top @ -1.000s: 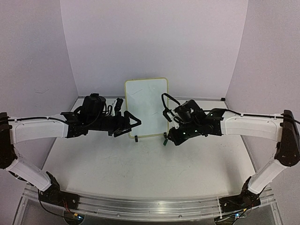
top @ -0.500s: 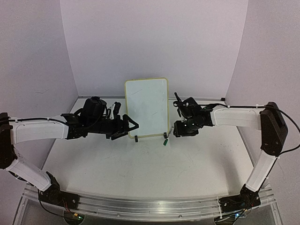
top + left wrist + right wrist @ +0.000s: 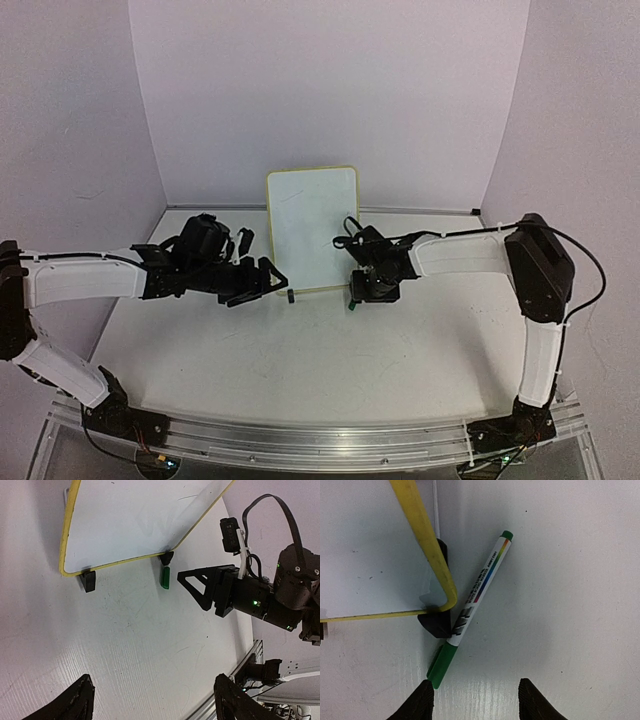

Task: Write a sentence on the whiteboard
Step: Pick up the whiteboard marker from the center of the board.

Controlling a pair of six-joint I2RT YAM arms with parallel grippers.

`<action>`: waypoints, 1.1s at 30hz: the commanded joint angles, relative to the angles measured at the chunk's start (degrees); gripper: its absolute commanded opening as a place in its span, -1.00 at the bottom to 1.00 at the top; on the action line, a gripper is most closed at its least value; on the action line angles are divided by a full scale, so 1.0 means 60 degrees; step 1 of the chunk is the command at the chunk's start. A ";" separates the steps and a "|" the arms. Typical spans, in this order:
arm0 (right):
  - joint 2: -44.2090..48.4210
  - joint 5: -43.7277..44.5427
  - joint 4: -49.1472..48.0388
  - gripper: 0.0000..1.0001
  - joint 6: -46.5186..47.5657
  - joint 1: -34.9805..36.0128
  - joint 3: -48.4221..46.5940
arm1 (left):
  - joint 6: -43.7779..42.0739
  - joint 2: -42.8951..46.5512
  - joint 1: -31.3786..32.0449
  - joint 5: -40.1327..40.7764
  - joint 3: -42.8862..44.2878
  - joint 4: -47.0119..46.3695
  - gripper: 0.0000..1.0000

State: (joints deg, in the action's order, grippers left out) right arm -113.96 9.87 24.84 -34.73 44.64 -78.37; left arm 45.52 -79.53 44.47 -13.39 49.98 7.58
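Observation:
The whiteboard (image 3: 311, 228) with its thin yellow rim stands upright on a stand at the back middle of the table. Its face is bare apart from faint smudges, and no green sentence shows on it. A white pen with a green cap (image 3: 474, 606) lies on the table against the board's right foot (image 3: 435, 623). Its cap also shows in the top view (image 3: 353, 305) and the left wrist view (image 3: 164, 576). My right gripper (image 3: 476, 700) is open and empty, just above the pen's cap end. My left gripper (image 3: 265, 285) is open and empty, in front of the board's left lower corner (image 3: 67, 570).
The stand's black feet (image 3: 89, 580) rest on the white table. Purple walls close in the back and both sides. The right arm's black wrist body (image 3: 250, 597) hangs right of the board. A metal rail (image 3: 300, 440) runs along the near edge.
My right arm has swung in from the right and dropped over the pen by the board's right foot. My left gripper has drawn slightly back and down from the board's left edge.

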 commanded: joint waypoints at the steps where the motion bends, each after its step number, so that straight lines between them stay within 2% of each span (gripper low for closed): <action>1: -0.0655 0.0707 0.0248 0.06 -0.0511 0.0226 -0.0593 | -0.0304 0.0498 0.0015 -0.0015 -0.0180 0.0174 0.63; 8: -0.1460 0.1005 0.0387 0.00 -0.0679 0.0477 -0.1361 | -0.0490 0.0949 0.0001 -0.0092 -0.0453 0.0430 0.65; 16: -0.2110 0.1708 0.1318 -0.12 -0.0991 0.0499 -0.1918 | -0.0550 0.1314 -0.0013 0.0134 -0.0609 0.0628 0.66; 23: -0.1660 0.1719 0.1514 -0.31 -0.1113 0.0491 -0.1359 | -0.0483 0.1552 -0.0014 0.0383 -0.0708 0.0699 0.67; 33: -0.1518 0.0717 0.0965 -0.66 -0.0962 0.0393 -0.0853 | -0.0488 0.1501 -0.0023 0.0480 -0.0552 0.0844 0.67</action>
State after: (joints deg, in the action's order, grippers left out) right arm -123.77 17.75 29.15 -40.42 47.30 -85.43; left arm 43.31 -71.85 44.47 -11.75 45.95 11.21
